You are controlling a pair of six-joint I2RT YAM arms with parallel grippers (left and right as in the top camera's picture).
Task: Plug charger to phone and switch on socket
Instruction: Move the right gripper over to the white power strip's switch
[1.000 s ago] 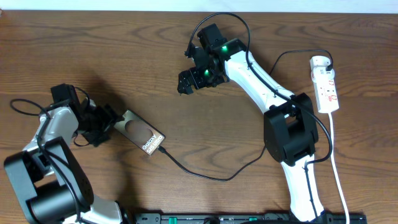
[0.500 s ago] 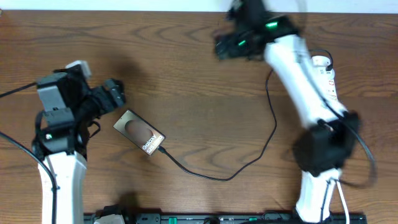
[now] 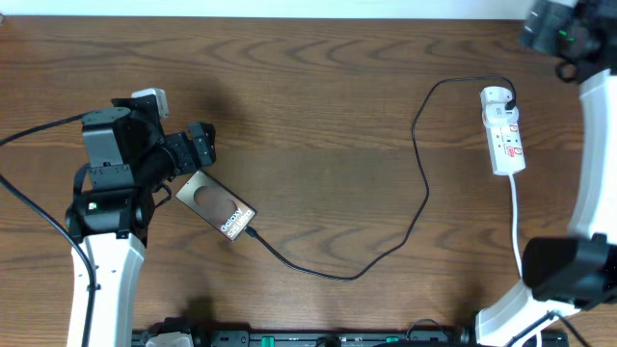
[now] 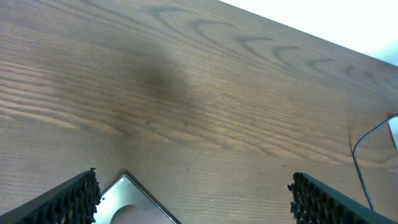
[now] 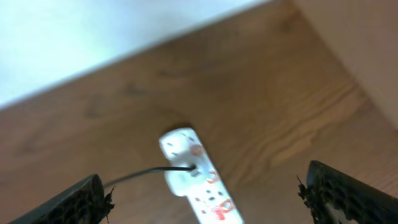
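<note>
The phone (image 3: 217, 207) lies flat and slanted on the table, "Galaxy" lettering at its lower right end. The charger cable (image 3: 421, 198) meets that end with its plug tip (image 3: 253, 233), loops across the table and reaches the white adapter (image 3: 496, 97) at the top of the socket (image 3: 508, 143). My left gripper (image 3: 200, 149) hovers open high above the phone's upper left corner (image 4: 132, 206), holding nothing. My right gripper (image 3: 551, 31) is open and empty at the top right, above the socket (image 5: 198, 180) and the cable (image 5: 140, 176).
The socket's thick white cord (image 3: 518, 226) runs down the right side toward the front edge. A black rail (image 3: 337, 338) lies along the front edge. The table's far edge (image 5: 124, 59) is close behind the socket.
The left gripper opened wider and moved off the phone's left end to above its upper corner. The right arm swung from the table's top centre to the far right by the socket.
</note>
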